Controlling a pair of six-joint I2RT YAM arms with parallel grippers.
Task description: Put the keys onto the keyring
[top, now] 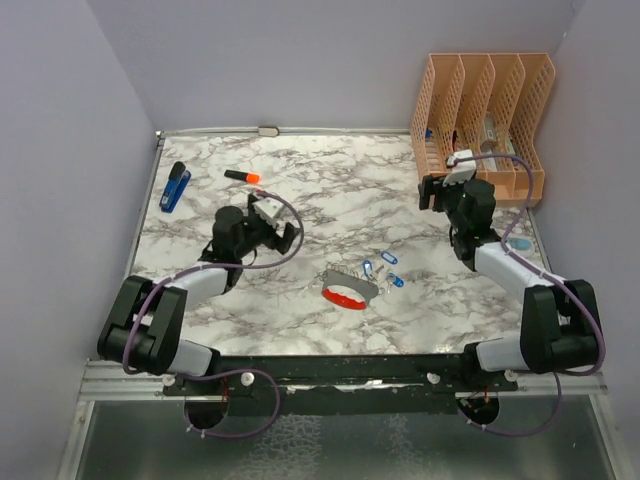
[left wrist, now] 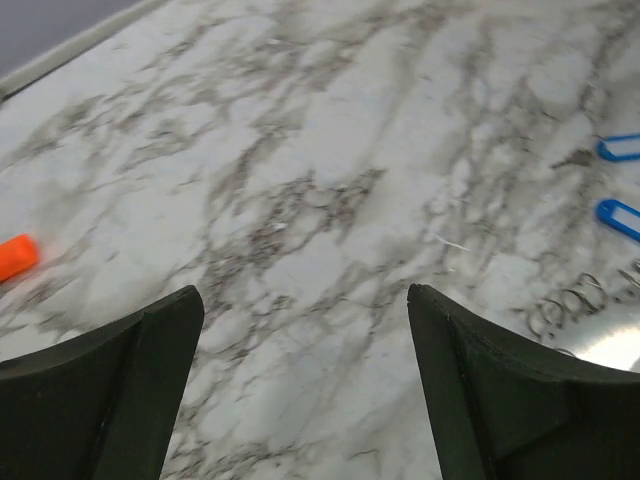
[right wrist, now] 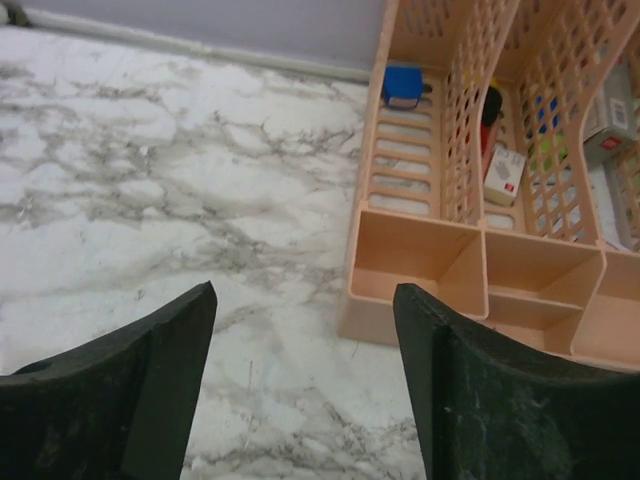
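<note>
The keyring point(top: 349, 290), its grey band and red loop stretched roughly crosswise on the marble table point(top: 330, 190), is seen near the front centre, with the blue-headed keys point(top: 384, 268) scattered just beside it on its far right. The left gripper point(top: 289, 237) is held with jaws spread wide and nothing between them, the keyring lying to its right and nearer the bases; it is judged the closer arm. The right gripper point(top: 430, 190), likewise wide and empty, is held near the peach organizer point(top: 480, 110), well apart from the keys.
</note>
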